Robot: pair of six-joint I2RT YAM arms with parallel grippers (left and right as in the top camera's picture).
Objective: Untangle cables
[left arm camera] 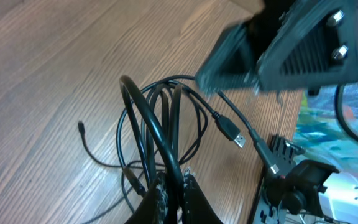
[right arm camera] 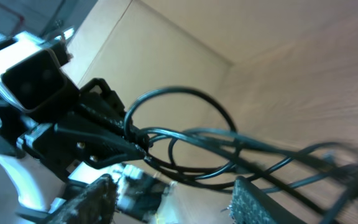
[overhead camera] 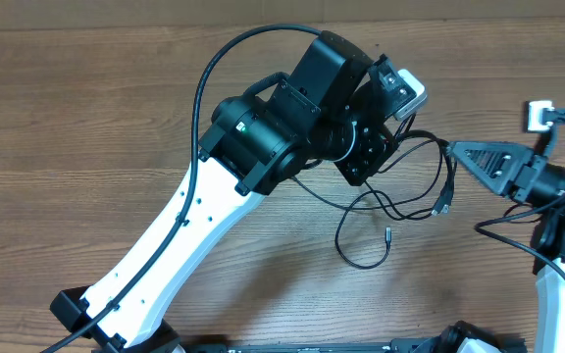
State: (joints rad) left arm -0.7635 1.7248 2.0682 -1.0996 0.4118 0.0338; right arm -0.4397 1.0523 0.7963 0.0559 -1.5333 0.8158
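Observation:
The cables (overhead camera: 442, 206) are thin black cords in a loose tangle above the wooden table right of centre, with a small plug (overhead camera: 387, 233) towards the front. My left gripper (overhead camera: 379, 162) is shut on several looped strands (left arm camera: 143, 118) and holds them up off the table; its fingertips (left arm camera: 174, 186) pinch the loops. A USB plug (left arm camera: 232, 130) hangs free. My right gripper (overhead camera: 451, 149) is open, pointing left at the bundle. In the right wrist view its fingers (right arm camera: 173, 202) stand wide apart with the cable loops (right arm camera: 173, 91) just beyond them.
My right gripper's white camera sits at the far right. The table's edge runs well behind the right arm, with a black clamp mount (left arm camera: 297, 180) below it. The left arm's thick black cable (overhead camera: 204, 78) arches over the back left.

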